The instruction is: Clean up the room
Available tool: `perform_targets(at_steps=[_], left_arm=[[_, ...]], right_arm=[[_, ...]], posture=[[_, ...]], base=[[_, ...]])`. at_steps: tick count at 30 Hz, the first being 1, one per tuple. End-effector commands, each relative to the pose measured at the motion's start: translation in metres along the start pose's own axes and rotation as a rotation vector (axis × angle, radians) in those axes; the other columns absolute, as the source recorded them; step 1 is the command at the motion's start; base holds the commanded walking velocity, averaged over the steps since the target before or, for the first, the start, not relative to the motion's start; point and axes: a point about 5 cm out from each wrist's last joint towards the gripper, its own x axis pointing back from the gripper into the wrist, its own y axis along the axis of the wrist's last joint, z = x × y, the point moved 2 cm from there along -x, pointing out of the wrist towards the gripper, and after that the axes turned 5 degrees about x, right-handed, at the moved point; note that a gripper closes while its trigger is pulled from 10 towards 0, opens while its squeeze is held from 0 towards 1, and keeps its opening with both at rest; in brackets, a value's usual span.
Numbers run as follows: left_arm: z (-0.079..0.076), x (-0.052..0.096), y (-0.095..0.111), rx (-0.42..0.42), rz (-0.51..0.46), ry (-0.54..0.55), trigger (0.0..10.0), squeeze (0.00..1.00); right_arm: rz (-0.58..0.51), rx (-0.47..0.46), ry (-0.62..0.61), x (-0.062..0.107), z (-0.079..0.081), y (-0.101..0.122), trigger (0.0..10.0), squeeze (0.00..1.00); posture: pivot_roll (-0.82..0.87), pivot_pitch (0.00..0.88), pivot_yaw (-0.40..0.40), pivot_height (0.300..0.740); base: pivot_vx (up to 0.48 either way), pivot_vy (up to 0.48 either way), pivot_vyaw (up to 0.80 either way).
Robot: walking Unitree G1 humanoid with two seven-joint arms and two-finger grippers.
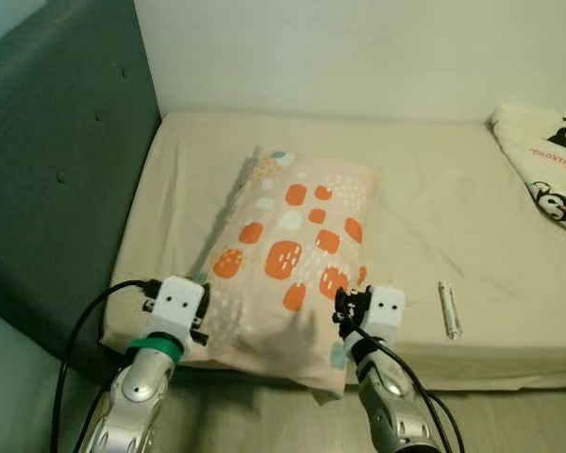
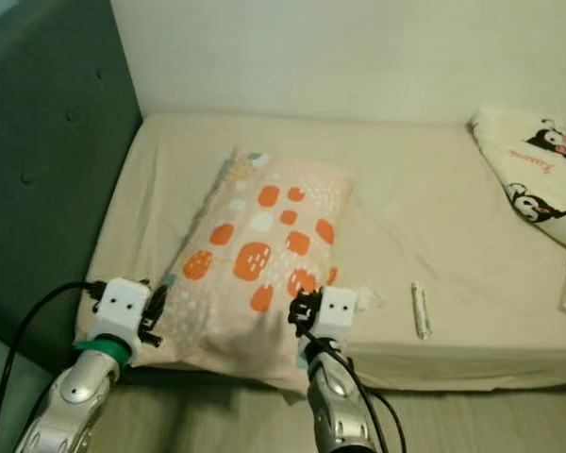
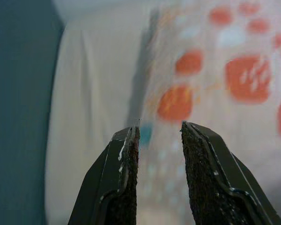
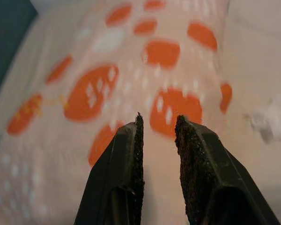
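The soft, light pillow (image 1: pixel 288 250) just ahead of both slightly parted, empty hands, left hand (image 3: pixel 159 136) and right hand (image 4: pixel 158 123), should bunch easily at its near corners.

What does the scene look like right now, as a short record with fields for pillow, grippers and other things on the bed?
pillow: orange-spotted pillow lies on the bed, its near end at the edge
left gripper: open, at the pillow's near left corner
right gripper: open, over the pillow's near right part
other things: small silver cylinder right of the pillow; cartoon-print blanket at far right
headboard: dark padded headboard on the left
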Motion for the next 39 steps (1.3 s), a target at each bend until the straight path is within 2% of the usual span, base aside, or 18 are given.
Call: perform_targets(at_steps=[1, 4, 10, 15, 27, 39], left_arm=[[0.003, 0.005, -0.02, -0.002, 0.085, 0.021, 10.0, 0.0], [0.002, 0.007, -0.02, -0.02, 0.087, 0.006, 10.0, 0.0], [-0.002, 0.009, -0.01, -0.028, 0.051, -0.035, 10.0, 0.0], [0.003, 0.006, 0.0, -0.073, 0.001, -0.006, 10.0, 0.0], [0.012, 0.011, 0.011, -0.026, -0.042, 0.043, 10.0, 0.0], [0.012, 0.012, 0.011, -0.01, -0.047, 0.063, 10.0, 0.0]], right_arm=[[0.064, 0.024, -0.039, 0.006, -0.008, -0.016, 10.0, 0.0], [0.06, 0.074, -0.061, 0.007, -0.011, -0.015, 10.0, 0.0], [0.076, 0.067, -0.093, 0.009, -0.009, -0.017, 10.0, 0.0], [0.072, 0.067, -0.077, 0.008, -0.006, -0.017, 10.0, 0.0], [0.047, 0.069, -0.008, 0.004, 0.008, -0.01, 10.0, 0.0], [0.059, 0.082, 0.001, 0.004, 0.008, -0.012, 10.0, 0.0]], posture=[[0.06, 0.04, 0.033, 0.721], [0.05, 0.038, 0.045, 0.721], [0.06, 0.043, 0.06, 0.721], [0.07, 0.044, 0.056, 0.721], [0.08, 0.038, 0.032, 0.721], [0.08, 0.028, 0.017, 0.721]], base=[[0.0, 0.0, 0.0], [0.0, 0.0, 0.0], [0.0, 0.0, 0.0], [0.0, 0.0, 0.0], [0.0, 0.0, 0.0], [0.311, 0.0, 0.0]])
